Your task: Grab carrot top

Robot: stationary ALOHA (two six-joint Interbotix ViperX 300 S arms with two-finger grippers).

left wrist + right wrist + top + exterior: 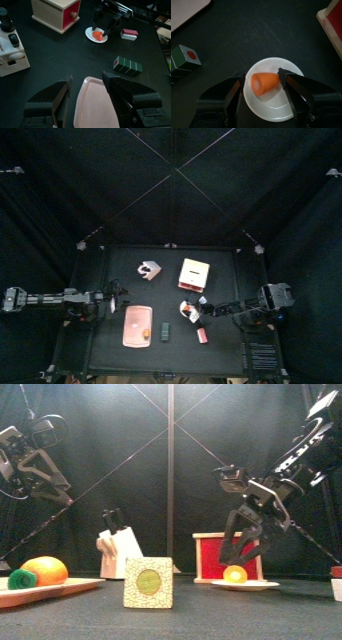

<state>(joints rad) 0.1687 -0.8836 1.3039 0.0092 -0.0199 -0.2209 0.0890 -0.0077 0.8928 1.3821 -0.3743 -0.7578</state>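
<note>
Straddling carrot top point(264, 83), right pincer point(264, 86) open, plate rim point(308, 102) clear

A red-and-wood box point(197, 274) stands at twelve o'clock on the bench point(167, 360), a white knife block point(146, 271) at ten, a pink tray point(136, 325) at seven, and a green toy sushi roll at six.
</note>
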